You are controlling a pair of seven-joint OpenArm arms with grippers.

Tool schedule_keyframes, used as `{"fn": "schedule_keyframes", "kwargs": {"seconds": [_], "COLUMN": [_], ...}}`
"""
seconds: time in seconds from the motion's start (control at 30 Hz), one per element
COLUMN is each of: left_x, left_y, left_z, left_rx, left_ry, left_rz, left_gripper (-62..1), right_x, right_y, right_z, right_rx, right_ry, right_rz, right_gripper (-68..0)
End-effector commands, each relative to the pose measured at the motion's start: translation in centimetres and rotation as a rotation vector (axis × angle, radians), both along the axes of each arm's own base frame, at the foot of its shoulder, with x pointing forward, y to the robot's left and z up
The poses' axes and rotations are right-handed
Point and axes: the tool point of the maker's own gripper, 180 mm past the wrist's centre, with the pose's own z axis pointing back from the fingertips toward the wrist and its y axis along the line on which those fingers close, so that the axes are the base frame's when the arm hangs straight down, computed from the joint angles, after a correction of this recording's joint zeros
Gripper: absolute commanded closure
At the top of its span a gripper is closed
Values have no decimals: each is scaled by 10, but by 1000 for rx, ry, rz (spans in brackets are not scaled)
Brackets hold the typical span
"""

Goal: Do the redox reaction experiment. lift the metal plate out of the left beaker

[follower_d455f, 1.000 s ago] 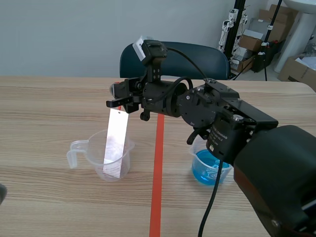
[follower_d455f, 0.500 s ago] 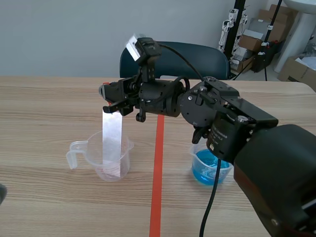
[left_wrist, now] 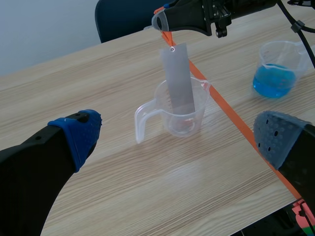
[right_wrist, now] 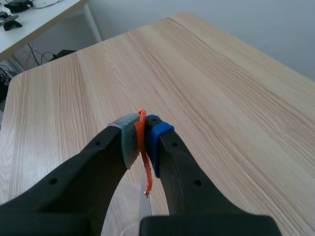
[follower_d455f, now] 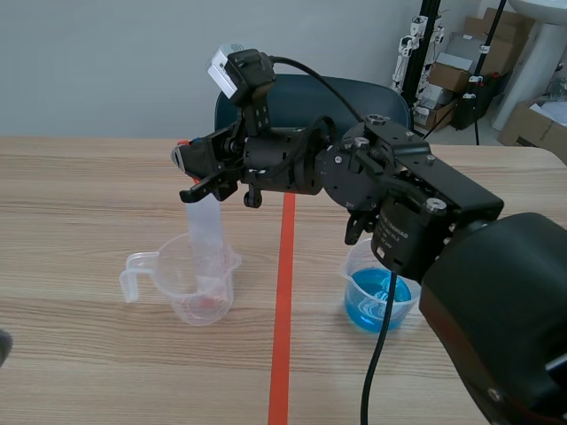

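Scene view: the right arm came in from the right and reached past the middle. The right gripper (follower_d455f: pixel 184 164) stood above the left beaker (follower_d455f: pixel 177 285), with its jaws closed on an orange tie. The metal plate (follower_d455f: pixel 204 232) hung upright below the jaws. Its lower end was inside the clear left beaker and its upper part stood well above the rim. Contact with the beaker floor could not be determined. A second beaker (follower_d455f: pixel 359 266), holding blue liquid, stood on the wooden table (follower_d455f: pixel 89 195) across the orange-red tape line.

Left wrist view: the left gripper (left_wrist: pixel 178 123) was spread wide and held nothing, its blue pad (left_wrist: pixel 78 137) and grey pad (left_wrist: pixel 278 142) far apart. The left beaker (left_wrist: pixel 142 118) and the metal plate (left_wrist: pixel 178 78) lay ahead of it, apart from both fingers. The orange tie (left_wrist: pixel 166 37) ran from the right gripper (left_wrist: pixel 160 22) to a hole at the plate's top edge.

Right wrist view: the right gripper (right_wrist: pixel 142 140) pinched the orange tie (right_wrist: pixel 146 177) between its pads. The tie hung down below the jaws. The plate itself was barely discernible.
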Motion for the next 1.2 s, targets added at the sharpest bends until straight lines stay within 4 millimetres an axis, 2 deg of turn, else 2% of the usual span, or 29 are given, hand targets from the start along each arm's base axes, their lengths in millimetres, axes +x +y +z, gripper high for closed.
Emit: {"fn": "schedule_keyframes", "kwargs": {"seconds": [0.0,0.43,0.73,1.03,1.17], "left_x": [2,2,2,2,2], "left_y": [-3,-3,-3,-3,-3], "left_z": [7,7,7,7,7], "left_rx": [-18,-19,-18,-18,-18], "left_ry": [-23,-24,-24,-23,-23], "left_rz": [-7,-7,-7,-7,-7], "left_gripper": [-623,-623,-623,-623,-623], "right_x": [2,-35,-53,-53,-54], "right_y": [-1,21,31,28,29], "right_z": [12,-13,-2,5,15], "right_rx": [23,11,18,23,33], "right_ry": [-30,17,-12,-36,-64], "right_rz": [8,93,133,134,138], "right_gripper": [3,3,3,3,3]}}
